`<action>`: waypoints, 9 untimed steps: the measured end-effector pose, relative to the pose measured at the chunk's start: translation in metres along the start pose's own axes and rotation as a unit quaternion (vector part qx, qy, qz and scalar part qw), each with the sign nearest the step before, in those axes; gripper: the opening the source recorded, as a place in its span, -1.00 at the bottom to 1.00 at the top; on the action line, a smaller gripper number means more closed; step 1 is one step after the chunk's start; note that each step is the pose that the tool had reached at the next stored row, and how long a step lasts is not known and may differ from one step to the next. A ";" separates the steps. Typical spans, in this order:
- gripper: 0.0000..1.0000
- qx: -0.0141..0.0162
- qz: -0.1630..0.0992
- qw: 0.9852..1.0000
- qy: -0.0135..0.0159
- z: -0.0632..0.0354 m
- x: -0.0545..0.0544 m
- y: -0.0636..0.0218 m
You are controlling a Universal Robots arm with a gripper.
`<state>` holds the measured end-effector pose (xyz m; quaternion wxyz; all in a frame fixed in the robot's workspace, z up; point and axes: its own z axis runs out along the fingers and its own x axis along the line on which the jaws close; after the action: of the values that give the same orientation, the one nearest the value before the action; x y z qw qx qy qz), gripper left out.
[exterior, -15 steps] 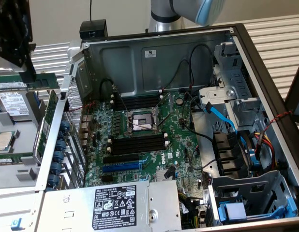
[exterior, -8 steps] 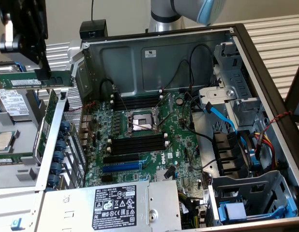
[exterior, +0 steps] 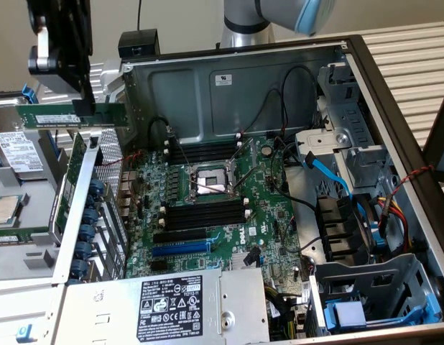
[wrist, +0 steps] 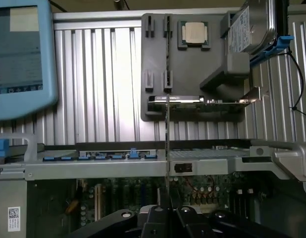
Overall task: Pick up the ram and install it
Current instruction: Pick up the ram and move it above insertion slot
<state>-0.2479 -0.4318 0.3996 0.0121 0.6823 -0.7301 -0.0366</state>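
The hand (exterior: 85,109) is clamped narrow on the ram (exterior: 49,117), which juts out level on both sides of it, in the air by the edge of the open computer case (exterior: 207,100). Farther off and lower than the hand lie the black memory slots (exterior: 205,213) on the motherboard (exterior: 229,241). Carrying it well likely means a firm grip, the stick kept level and its long edge lined up along one slot.

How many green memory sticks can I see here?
2: the ram, lying level and clamped in the gripper, at the exterior view's upper left, and another standing in the grey tray beside the processor, at that view's left edge. The black memory slots on the motherboard look empty, though another stick may be hidden somewhere.
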 end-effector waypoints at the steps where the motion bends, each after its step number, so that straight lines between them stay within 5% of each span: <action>1: -0.75 0.000 0.000 1.000 0.000 -0.0003 0.000 -0.0046; 9: -0.75 0.001 0.000 1.000 0.000 -0.0027 -0.003 -0.0404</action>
<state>-0.2073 -0.4318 0.3996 0.0109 0.6824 -0.7300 -0.0358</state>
